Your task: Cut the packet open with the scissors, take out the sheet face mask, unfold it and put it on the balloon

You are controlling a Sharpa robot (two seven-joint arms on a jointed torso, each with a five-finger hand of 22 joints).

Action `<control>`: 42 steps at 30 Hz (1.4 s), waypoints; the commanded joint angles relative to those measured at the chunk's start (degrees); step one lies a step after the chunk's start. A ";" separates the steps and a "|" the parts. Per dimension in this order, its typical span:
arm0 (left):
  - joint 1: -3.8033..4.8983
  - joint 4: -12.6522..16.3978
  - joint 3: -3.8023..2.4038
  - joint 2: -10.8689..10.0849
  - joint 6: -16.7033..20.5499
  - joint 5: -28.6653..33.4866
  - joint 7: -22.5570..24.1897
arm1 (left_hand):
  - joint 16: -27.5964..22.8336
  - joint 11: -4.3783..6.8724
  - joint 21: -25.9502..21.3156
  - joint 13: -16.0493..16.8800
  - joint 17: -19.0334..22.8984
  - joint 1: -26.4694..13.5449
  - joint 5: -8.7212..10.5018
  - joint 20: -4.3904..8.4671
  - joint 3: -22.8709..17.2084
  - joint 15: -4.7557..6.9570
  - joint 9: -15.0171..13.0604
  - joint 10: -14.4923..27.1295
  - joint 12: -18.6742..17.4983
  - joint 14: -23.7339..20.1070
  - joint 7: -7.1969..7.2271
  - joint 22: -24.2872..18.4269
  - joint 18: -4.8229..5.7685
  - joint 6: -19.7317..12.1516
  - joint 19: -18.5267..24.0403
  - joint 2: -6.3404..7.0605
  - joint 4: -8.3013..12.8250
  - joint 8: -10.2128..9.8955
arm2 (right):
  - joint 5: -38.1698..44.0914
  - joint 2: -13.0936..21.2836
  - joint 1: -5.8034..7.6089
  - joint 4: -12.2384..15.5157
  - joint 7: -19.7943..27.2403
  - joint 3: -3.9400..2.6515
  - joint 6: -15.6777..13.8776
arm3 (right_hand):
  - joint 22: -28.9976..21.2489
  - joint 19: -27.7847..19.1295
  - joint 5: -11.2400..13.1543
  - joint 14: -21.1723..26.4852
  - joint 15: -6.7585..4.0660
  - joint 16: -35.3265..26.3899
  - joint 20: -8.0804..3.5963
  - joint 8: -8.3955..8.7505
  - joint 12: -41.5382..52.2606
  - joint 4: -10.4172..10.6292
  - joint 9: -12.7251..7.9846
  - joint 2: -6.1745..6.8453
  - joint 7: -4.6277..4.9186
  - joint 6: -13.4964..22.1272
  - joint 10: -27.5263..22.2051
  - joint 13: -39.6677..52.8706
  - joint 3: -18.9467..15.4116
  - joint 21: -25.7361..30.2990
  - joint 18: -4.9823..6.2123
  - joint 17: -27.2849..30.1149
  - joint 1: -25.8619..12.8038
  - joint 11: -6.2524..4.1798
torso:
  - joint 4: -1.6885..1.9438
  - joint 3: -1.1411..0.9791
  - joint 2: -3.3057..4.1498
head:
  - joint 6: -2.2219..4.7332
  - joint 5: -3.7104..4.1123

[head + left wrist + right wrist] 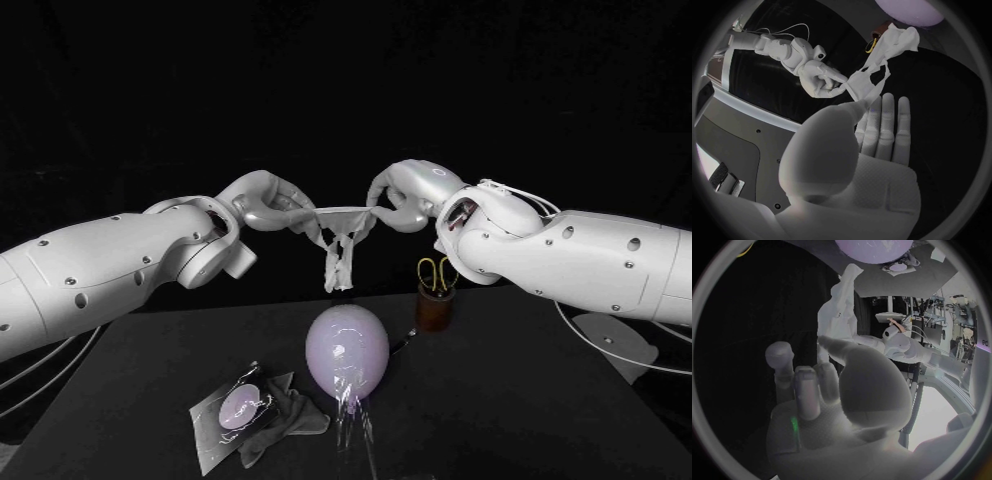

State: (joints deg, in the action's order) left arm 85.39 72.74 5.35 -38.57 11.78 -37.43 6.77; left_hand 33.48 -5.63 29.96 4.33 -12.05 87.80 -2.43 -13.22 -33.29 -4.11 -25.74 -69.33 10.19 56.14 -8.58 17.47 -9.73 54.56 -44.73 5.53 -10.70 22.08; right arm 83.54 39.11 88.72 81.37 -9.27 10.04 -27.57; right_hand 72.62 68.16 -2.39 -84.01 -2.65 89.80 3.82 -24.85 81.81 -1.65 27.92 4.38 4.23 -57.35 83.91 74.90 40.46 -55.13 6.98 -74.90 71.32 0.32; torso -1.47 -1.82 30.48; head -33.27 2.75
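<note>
The white sheet mask (339, 243) hangs in the air above the table, its top edge stretched between my two hands and the rest drooping in folds. My left hand (268, 206) pinches its one end and my right hand (402, 196) pinches the other. The lavender balloon (346, 350) lies on the black table right below the mask. In the left wrist view, the left hand (876, 135) has its thumb at the mask (882, 60), with the right hand (822, 79) gripping the far end. In the right wrist view, the mask (839, 302) hangs beyond the right hand (832, 390), near the balloon (873, 247).
The yellow-handled scissors (437, 273) stand in a brown holder (433, 312) to the right of the balloon. The cut-open packet (235, 410) lies at the front left, with a crumpled grey piece beside it and clear film (353, 428) in front of the balloon.
</note>
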 commanded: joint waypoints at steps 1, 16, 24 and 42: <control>0.04 0.33 -0.08 -0.13 -1.50 1.13 -0.14 | -0.18 -0.01 0.41 -0.02 -0.11 -0.65 -0.31 -0.05 0.14 0.03 -7.26 -0.48 -0.19 0.53 0.09 0.08 0.34 0.43 0.51 0.10 0.12 -0.13 | 1.90 -0.16 0.02 0.09 -1.94 -0.03 1.91 | -0.01 0.32 -0.39 -5.99 -0.41 0.20 0.04 -2.26 0.27 0.15 1.61 -0.52 0.00 -0.57 3.13 8.82 0.10 0.17 0.47 -15.10 -0.19 -0.39 | -0.14 -0.07 0.01 | -0.03 -0.14; 0.13 0.65 -0.11 -0.33 -0.58 6.27 1.20 | 0.77 0.17 1.92 0.11 -1.29 -1.32 -0.32 -0.08 -0.07 0.29 -7.36 -1.10 -0.27 1.14 0.20 1.24 0.38 0.59 1.13 0.27 -0.02 -0.26 | 6.44 -0.65 0.03 -1.19 -4.76 -0.04 5.48 | 0.00 0.35 -0.39 -5.99 -0.41 0.20 0.04 -2.28 0.35 0.19 1.63 -0.42 -0.02 -0.61 3.17 8.89 0.05 0.18 0.47 -15.10 -0.23 -0.40 | -0.14 -0.02 0.05 | 0.13 -0.16; 0.17 0.50 -0.14 -0.40 -3.08 6.75 1.06 | 7.40 0.94 6.16 0.79 -6.02 -2.11 -0.30 0.22 0.46 1.52 -7.55 -3.12 0.56 2.51 0.65 4.23 -0.05 0.80 1.16 0.13 -0.07 -0.64 | 8.19 -0.66 0.03 -1.41 -5.95 -0.05 4.59 | 0.07 0.46 -0.39 -5.99 -0.41 0.20 0.04 -2.29 0.36 0.22 1.64 -0.36 -0.03 -0.63 3.18 8.90 0.02 0.05 0.44 -15.10 -0.27 -0.41 | -0.13 -0.08 0.00 | 0.02 -0.15; 0.21 3.90 -0.17 -2.46 -9.53 7.32 0.42 | 14.91 2.23 11.61 2.96 -11.21 -1.82 -0.31 0.81 2.36 2.90 -7.75 -5.58 4.07 1.90 1.54 8.24 -0.34 1.37 1.98 -0.16 0.40 -1.32 | 8.36 2.88 0.25 4.80 -5.46 -0.30 3.30 | 0.02 0.45 -0.39 -5.99 -0.42 0.20 0.05 -2.33 0.45 0.33 1.67 -0.18 -0.07 -0.70 3.23 8.99 -0.07 0.18 0.45 -15.10 -0.37 -0.44 | -0.23 -0.10 -0.28 | -0.20 -0.14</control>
State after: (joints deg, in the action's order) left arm 85.50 76.01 5.28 -40.82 4.71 -31.26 7.04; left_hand 48.19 -3.49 41.39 7.24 -23.21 85.99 -2.56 -12.49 -31.38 -1.32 -25.74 -74.98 14.14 58.47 -7.14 25.63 -9.25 55.75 -43.19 5.68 -10.27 21.04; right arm 90.89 41.79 88.90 85.64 -14.27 9.79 -23.85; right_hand 72.59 68.14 -2.62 -83.98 -2.62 89.77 3.81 -24.85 82.04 -1.68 27.92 4.77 4.30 -57.58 83.90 74.91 40.43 -55.11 6.98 -74.91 70.93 0.32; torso -1.63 -1.90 30.30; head -33.40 2.64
